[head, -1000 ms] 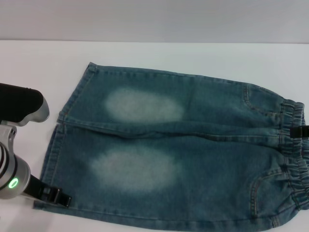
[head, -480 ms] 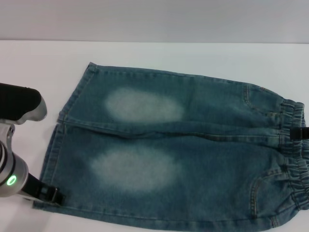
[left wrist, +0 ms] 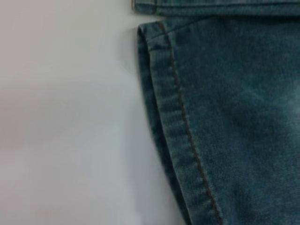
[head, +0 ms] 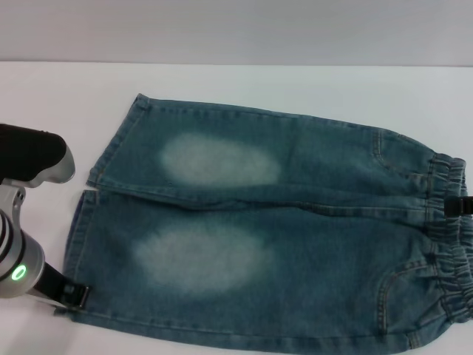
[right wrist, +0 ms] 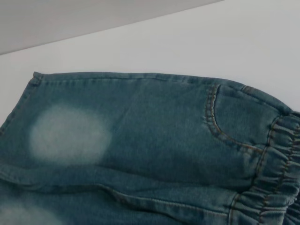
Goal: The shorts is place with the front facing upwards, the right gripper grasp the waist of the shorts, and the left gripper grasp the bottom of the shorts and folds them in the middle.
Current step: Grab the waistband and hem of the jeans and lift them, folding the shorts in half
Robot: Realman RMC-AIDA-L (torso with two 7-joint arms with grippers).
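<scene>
Shorts point(head: 273, 237) lie flat, front up, across white table point(head: 244, 81); 2 pale oval patches on the legs. Waist point(head: 451, 244) at the robot's right edge, gathered and wrinkled; bottom point(head: 85, 214) toward the left, slit between the 2 hems. Left gripper point(head: 74, 296) sits at the near hem corner, touching denim; cannot tell whether its fingers are parted or clamped. Right gripper point(head: 460, 205) shows as a black bar on the waistband; grip state cannot be told.

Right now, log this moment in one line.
shorts flat, front up | left gripper at bottom | right gripper at waist | unfolded
</scene>
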